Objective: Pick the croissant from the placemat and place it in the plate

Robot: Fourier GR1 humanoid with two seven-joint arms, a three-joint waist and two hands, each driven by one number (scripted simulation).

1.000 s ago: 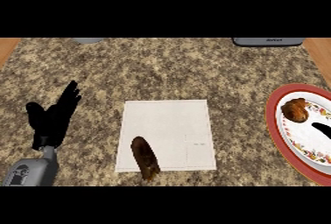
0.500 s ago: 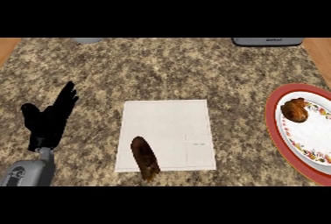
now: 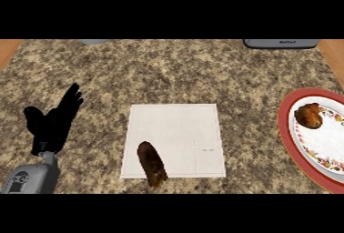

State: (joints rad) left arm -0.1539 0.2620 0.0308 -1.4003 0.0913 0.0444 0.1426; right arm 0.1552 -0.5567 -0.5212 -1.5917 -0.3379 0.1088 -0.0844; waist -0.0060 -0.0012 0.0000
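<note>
A brown croissant (image 3: 310, 116) lies in the upper left part of the red-rimmed plate (image 3: 287, 136) at the counter's right edge. The white placemat (image 3: 176, 136) is in the middle; a dark brown elongated piece of food (image 3: 152, 164) rests on its lower left edge, overhanging the front. My left hand (image 3: 52, 123) stands open with fingers up, left of the placemat and apart from it. My right hand shows nowhere in the head view.
A grey appliance (image 3: 280, 43) sits at the back right edge and part of a grey object (image 3: 94, 41) at the back left. The speckled granite counter (image 3: 168, 73) ends in wood at both far corners.
One second ago a black finger of the right hand lay over the plate; it has withdrawn out of view. The left hand has barely shifted. The croissant stays in the plate.
</note>
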